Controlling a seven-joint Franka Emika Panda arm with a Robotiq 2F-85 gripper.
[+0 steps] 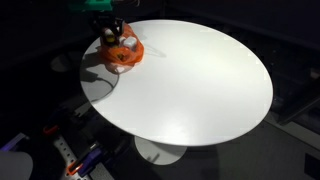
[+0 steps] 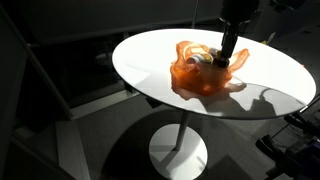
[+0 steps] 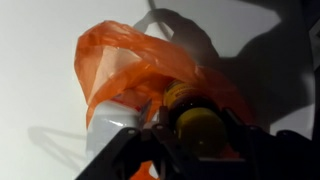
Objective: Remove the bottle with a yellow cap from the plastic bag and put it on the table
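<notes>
An orange plastic bag (image 1: 122,52) lies near the edge of a round white table (image 1: 200,85); it shows in both exterior views (image 2: 195,80). In the wrist view the bag (image 3: 125,55) is open and a bottle with a yellow cap (image 3: 186,97) stands in it, cap towards the camera. My gripper (image 3: 200,128) reaches down into the bag (image 2: 224,62) and its two fingers sit tight against both sides of the yellow cap. The bottle's body is mostly hidden by the bag and the fingers.
A pale white object (image 3: 108,128) lies in the bag to the left of the bottle. The table (image 2: 150,50) stands on a single pedestal foot (image 2: 178,155). Dark floor and cables surround it (image 1: 60,150).
</notes>
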